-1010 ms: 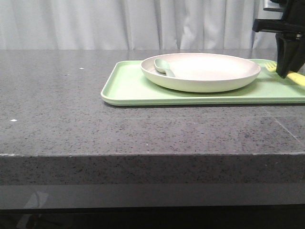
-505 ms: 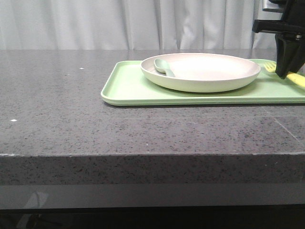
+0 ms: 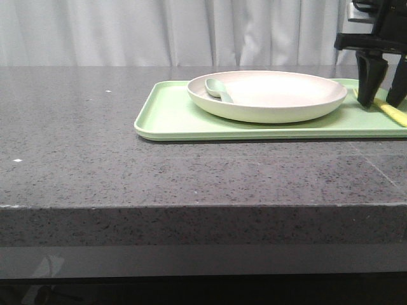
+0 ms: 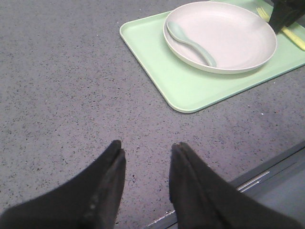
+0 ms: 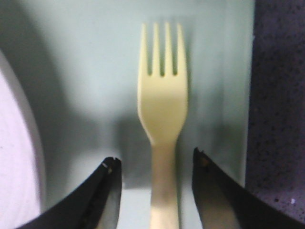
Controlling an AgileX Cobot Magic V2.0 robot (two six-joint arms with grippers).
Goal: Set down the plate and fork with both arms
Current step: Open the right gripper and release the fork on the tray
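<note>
The pinkish-cream plate (image 3: 270,94) sits on a light-green tray (image 3: 178,117) and holds a grey-green spoon (image 3: 219,90). The plate also shows in the left wrist view (image 4: 228,36). The yellow fork (image 5: 162,109) lies flat on the tray to the right of the plate; in the front view (image 3: 389,111) its handle shows between the fingers. My right gripper (image 5: 156,164) is open, a finger on each side of the fork's handle, not touching it. My left gripper (image 4: 145,150) is open and empty over bare table, out of the front view.
The grey speckled table (image 3: 76,127) spreads to the left of the tray. Its front edge (image 3: 191,206) runs across the front view. A white curtain (image 3: 159,32) hangs behind.
My right gripper's fingers have opened around the fork, which now lies free on the tray. The plate, spoon and tray have not moved.
</note>
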